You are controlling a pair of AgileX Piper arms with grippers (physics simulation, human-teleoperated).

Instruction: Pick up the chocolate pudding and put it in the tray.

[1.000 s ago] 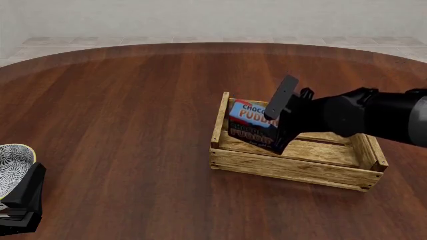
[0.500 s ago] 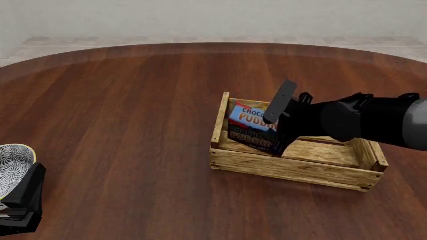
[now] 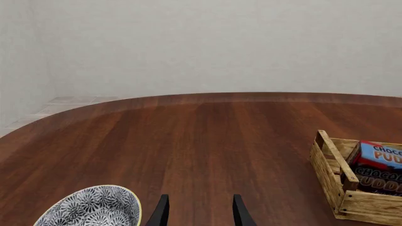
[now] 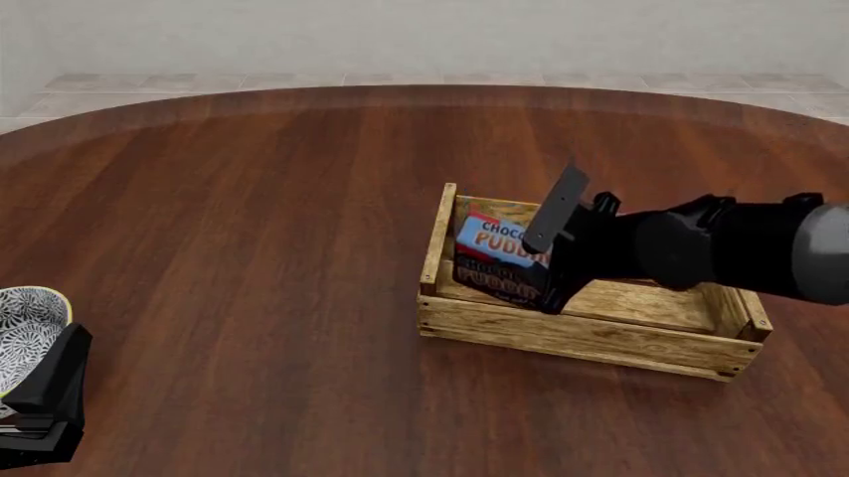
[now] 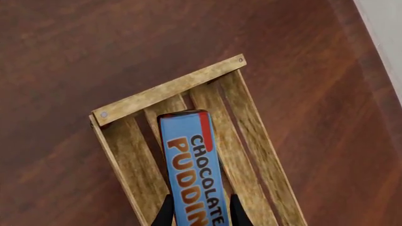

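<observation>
While the right end effector (image 4: pixel 547 260) grips the chocolate pudding (image 4: pixel 502 256), the front view shows the carton tilted and low inside the tray (image 4: pixel 584 333), at the end of the crate farthest from the arm's body. Whether its lower edge touches the slatted bottom cannot be told from this view. The step in hand is judged to be the placing: it would be done well by lowering until the carton bears on the slats, then parting the fingers only enough to free it, and lifting straight out so the tall end board beyond the fingertips is not struck. The left end effector (image 4: pixel 40 397) rests low at the near edge of the counter (image 4: pixel 265 219), just beside a patterned bowl (image 4: pixel 27 333), well apart from the crate.

Left wrist view: the left end effector (image 3: pixel 199 214) is spread, with nothing between its fingers; the patterned bowl (image 3: pixel 94 207) sits beside them, and the tray (image 3: pixel 333 174) with the carton (image 3: pixel 377 165) lies well off to one side.

Right wrist view: the right end effector (image 5: pixel 201 212) is pinching the chocolate pudding (image 5: pixel 191 165) across its narrow blue face. The carton extends ahead of the fingertips over the slats of the tray (image 5: pixel 169 89), stopping short of the end board.
</observation>
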